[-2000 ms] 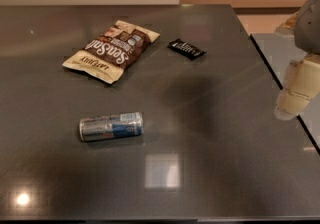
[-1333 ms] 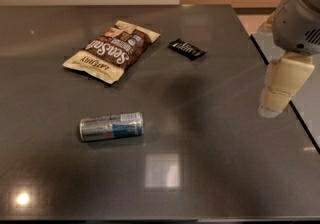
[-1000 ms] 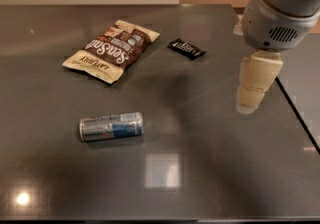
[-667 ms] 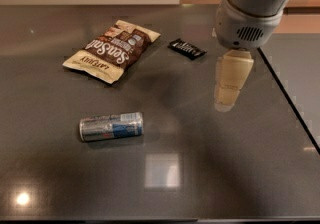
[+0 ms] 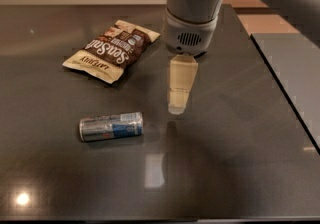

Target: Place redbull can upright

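The redbull can point(image 5: 111, 126), silver and blue, lies on its side on the dark table point(image 5: 235, 133), left of centre and near the front. My gripper point(image 5: 177, 108) hangs from the grey arm over the middle of the table, pointing down, a little right of and behind the can. It touches nothing and holds nothing.
A brown-and-cream snack bag point(image 5: 111, 51) lies flat behind the can at the back left. The table's right edge point(image 5: 280, 88) runs diagonally, with a grey surface beyond it. The arm hides the small black packet seen earlier.
The arm has swept from the table's right edge leftward to the middle, bringing the gripper close to the can. The can and the snack bag have not moved.
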Action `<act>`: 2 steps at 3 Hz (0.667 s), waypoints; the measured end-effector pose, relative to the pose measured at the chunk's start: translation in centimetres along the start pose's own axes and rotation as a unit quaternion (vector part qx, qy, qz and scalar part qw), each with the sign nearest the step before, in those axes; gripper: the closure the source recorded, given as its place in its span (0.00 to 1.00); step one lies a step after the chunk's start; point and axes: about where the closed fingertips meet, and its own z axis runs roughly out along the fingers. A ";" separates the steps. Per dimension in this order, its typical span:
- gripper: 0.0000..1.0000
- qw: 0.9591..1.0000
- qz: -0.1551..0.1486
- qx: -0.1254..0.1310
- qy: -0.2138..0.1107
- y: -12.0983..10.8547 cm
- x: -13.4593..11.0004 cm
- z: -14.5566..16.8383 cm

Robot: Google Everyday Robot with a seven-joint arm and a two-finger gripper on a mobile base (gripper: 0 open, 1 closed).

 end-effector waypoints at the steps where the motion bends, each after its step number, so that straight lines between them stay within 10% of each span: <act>1: 0.00 1.000 -0.009 -0.008 -0.003 0.7 -2.0 0.9; 2: 0.00 0.999 -0.034 -0.018 -0.003 2.7 -4.6 2.4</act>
